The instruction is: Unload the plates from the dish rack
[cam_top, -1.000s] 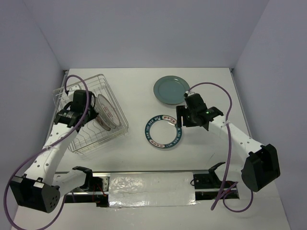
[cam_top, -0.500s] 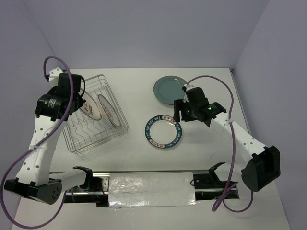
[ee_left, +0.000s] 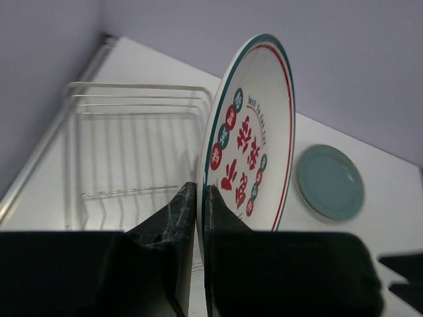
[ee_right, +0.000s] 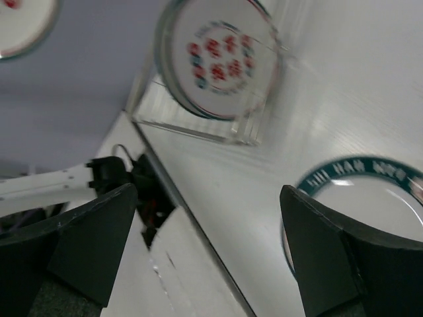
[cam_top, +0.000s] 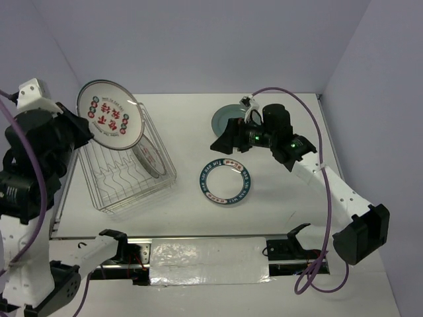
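1. now, the left gripper [ee_left: 200, 193] is pinched tight on the lower rim of the white plate with red centre marks [ee_left: 251, 132] — the plate stands on edge, raised clear above the dish rack [cam_top: 129, 168].
2. inside the rack a second plate [cam_top: 151, 156], also red-marked, leans upright among the prongs on the right side.
3. the right gripper [cam_top: 223, 142] hangs with its fingers wide apart and nothing between them, above the table [cam_top: 291, 211].
4. the grey-teal plate [cam_top: 227, 117] lies flat at the back, partly hidden by that gripper; the blue-rimmed plate [cam_top: 225, 181] lies flat nearer the arms — apart from it.
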Robot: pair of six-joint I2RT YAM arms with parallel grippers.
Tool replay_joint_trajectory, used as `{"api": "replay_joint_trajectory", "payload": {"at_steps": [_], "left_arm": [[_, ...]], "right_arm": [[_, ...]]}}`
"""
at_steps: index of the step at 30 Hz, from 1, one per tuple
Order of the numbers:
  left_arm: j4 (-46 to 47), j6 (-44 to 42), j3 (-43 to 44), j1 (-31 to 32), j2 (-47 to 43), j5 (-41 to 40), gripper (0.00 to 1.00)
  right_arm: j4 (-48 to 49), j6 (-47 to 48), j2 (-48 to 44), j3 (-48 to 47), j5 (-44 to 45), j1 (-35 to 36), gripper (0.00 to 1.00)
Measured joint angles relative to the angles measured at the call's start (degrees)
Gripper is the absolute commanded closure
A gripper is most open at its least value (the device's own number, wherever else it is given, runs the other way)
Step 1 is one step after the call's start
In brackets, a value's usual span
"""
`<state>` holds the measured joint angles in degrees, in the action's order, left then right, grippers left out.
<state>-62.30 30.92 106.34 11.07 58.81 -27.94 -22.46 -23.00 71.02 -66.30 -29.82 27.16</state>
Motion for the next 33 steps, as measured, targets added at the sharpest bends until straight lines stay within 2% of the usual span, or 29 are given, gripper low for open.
{"api": "replay_joint_trajectory", "payload": {"at_steps": [3,7,11,13,14,15,18,19,20,21,22,25,29,33], "left_arm": [[8.8,-1.9,-7.8,0.0,-5.7,11.5,1.0],[21.1,0.8,-20.9,0.1,-10.6,28.2,1.0],[32.2,5.6,-32.1,0.2,-11.2,39.3,1.0],[35.8,7.8,-35.9,0.2,-11.0,42.5,1.0],[37.6,8.9,-37.4,0.2,-11.0,44.0,1.0],[39.1,9.8,-38.4,0.2,-11.1,45.1,1.0],[42.9,11.6,-39.6,0.2,-11.1,48.2,1.0],[44.1,12.0,-39.9,0.2,-11.1,49.0,1.0],[45.1,12.6,-40.2,0.2,-11.1,49.6,1.0],[46.4,13.0,-40.6,0.2,-11.2,50.3,0.98],[47.3,13.1,-41.0,0.2,-11.3,50.8,0.9],[49.0,12.4,-41.6,0.4,-11.4,51.4,0.01],[42.0,10.9,-37.9,0.4,-9.6,44.2,0.01],[32.6,6.5,-33.0,0.4,-7.2,33.2,0.0]], "right_arm": [[15.8,-8.3,-0.6,3.0,-7.8,0.7,0.03],[32.3,-18.1,-1.3,6.0,-12.2,2.2,0.03],[37.7,-20.9,-1.9,6.0,-10.9,3.0,0.04],[37.9,-21.0,-2.4,6.0,-8.9,3.1,0.11],[37.9,-21.0,-2.4,6.0,-8.0,3.1,0.26],[38.0,-20.8,-2.4,6.0,-7.4,3.1,0.35],[38.3,-21.7,-2.4,6.0,-6.8,3.1,0.5],[38.4,-21.9,-2.3,6.0,-6.8,3.1,0.58],[38.4,-21.9,-2.3,6.0,-6.8,3.1,0.7],[38.4,-21.8,-2.2,6.0,-6.8,3.2,0.98],[38.3,-21.7,-2.1,6.0,-6.8,3.2,1.0],[36.0,-21.3,-2.1,6.3,-4.0,3.1,1.0],[27.7,-18.5,-4.8,7.4,1.7,1.3,1.0],[20.6,-16.4,-9.0,11.7,2.4,-7.3,1.0]]}}
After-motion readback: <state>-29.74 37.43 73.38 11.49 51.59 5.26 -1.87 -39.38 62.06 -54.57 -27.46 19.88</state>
